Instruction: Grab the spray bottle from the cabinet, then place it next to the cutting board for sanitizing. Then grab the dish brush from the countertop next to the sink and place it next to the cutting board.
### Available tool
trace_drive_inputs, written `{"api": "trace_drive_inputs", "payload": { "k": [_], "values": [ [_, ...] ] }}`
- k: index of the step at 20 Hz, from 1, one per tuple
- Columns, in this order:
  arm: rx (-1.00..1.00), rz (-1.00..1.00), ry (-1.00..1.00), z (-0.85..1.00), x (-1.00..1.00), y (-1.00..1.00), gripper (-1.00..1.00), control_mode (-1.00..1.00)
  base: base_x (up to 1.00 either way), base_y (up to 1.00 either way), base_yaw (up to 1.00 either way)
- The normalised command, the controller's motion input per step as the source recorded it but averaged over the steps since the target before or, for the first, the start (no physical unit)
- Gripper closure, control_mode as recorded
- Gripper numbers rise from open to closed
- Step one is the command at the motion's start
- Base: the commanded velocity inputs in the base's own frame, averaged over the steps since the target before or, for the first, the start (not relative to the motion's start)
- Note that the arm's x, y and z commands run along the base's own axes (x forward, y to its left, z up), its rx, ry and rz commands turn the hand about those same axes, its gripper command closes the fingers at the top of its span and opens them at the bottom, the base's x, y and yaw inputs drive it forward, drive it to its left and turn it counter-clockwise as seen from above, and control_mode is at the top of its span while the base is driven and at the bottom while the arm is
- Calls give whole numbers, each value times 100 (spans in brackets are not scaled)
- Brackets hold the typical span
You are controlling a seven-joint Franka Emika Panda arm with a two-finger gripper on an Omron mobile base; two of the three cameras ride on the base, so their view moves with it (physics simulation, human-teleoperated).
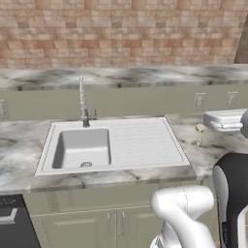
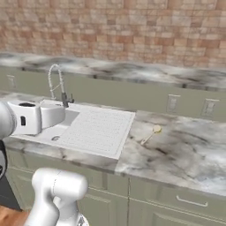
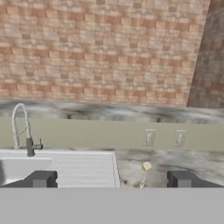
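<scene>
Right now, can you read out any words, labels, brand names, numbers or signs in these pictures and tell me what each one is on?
None: no readable text anywhere.
The wall outlets on the backsplash are blank plates with no marking.
The sink, tap and dish brush carry no label or brand.
The brick wall and marble countertop show only pattern, no lettering.
</scene>
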Motion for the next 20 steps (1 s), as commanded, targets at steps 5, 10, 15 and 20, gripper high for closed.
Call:
{"api": "trace_drive_inputs", "payload": {
  "k": [5, 10, 15, 20],
  "values": [
    [0, 0, 0, 0, 0, 0, -100, 100, 8, -36, -22],
    [0, 0, 0, 0, 0, 0, -100, 100, 0, -41, -27],
    [0, 0, 0, 0, 0, 0, -100, 100, 43, -25, -16],
    [0, 0, 0, 0, 0, 0, -100, 100, 85, -15, -1]
  ]
}}
